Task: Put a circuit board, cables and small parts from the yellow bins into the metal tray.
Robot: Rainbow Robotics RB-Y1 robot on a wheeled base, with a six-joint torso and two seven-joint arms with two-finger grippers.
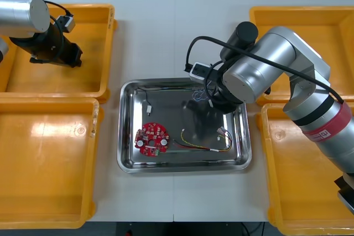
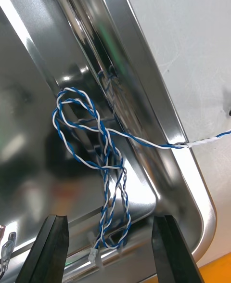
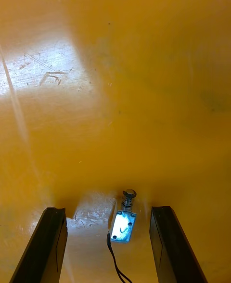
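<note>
Down inside the far yellow bin (image 1: pixel 91 70) on the robot's left, the left arm (image 1: pixel 38 31) holds its jaws spread either side of a small metal part (image 3: pixel 122 225) that lies on the bin floor with a thin black lead trailing from it. Nothing is pinched yet.

Across the desk (image 1: pixel 166 26), the right arm (image 1: pixel 265 64) reaches over the far right corner of the metal tray (image 1: pixel 182 167). Its jaws are spread too and hold nothing. Below them the twisted blue and white cable (image 2: pixel 91 134) lies looped in that corner, with one end draped over the rim onto the desk.

The tray also holds a round red circuit board (image 1: pixel 152 138), a red and yellow cable (image 1: pixel 202 146) and another small metal part (image 1: pixel 148 107) near its far left side.

The step in hand looks like the pick of a further small part, with the board and cables judged delivered. Next, the left jaws need to close on the part's metal body, not its lead, then lift it clear of the bin wall. The right arm would do well to clear the tray first, without snagging the cable's loose end.
</note>
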